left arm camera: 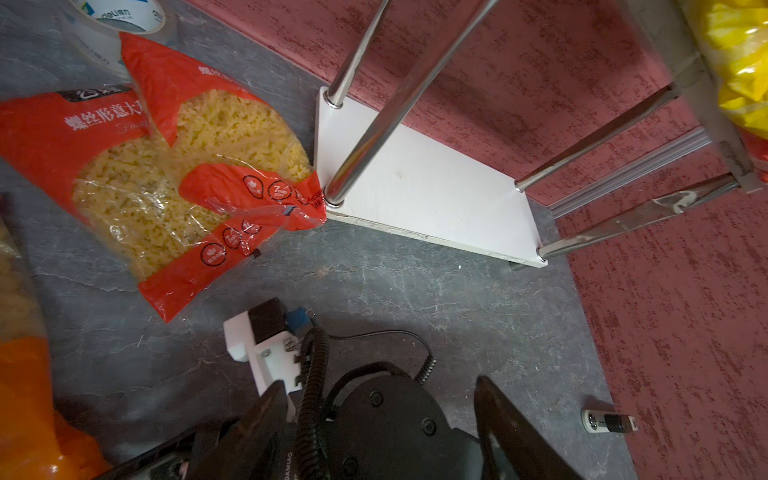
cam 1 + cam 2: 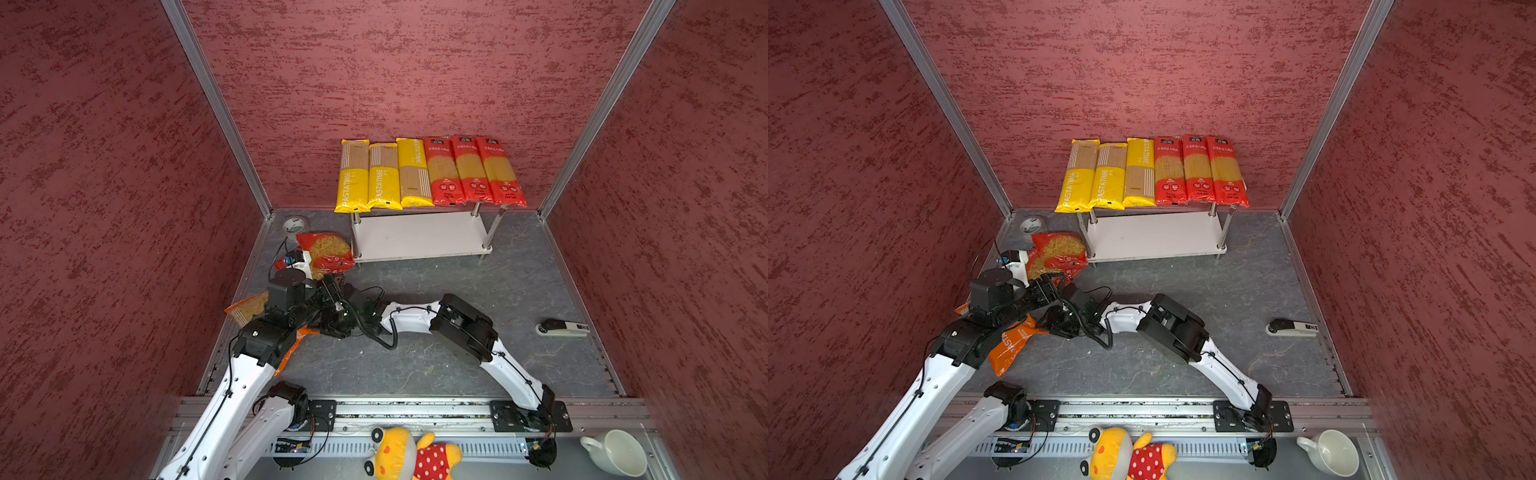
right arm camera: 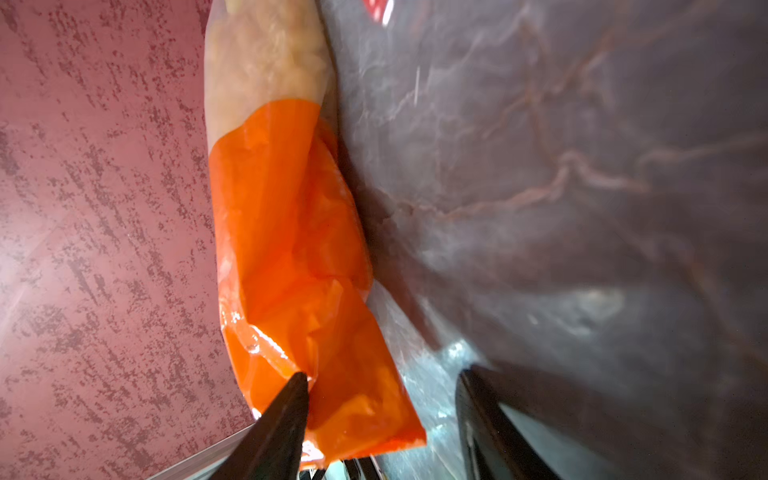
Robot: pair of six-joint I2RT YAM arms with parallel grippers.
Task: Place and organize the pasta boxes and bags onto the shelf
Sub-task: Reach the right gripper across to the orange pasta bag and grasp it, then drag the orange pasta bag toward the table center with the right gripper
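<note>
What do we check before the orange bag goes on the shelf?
1. Grip: not ok. Jaws of the right gripper stand apart, one finger touching the orange bag.
2. Spare gripper: ok. The left gripper is open, holding nothing.
3. Arm spacing: not ok. It hangs just over the right arm.
4. Landing spot: ok. The lower board is bare.
5. Approach: not ok. The red bags lie on the floor, a corner against the shelf leg.

Walls: mottled dark red. Floor: grey, veined like marble. Shelf: white boards, chrome legs. Three yellow packs, three red packs. Red bags, one orange bag. Toy: yellow, red dress with white dots.
</note>
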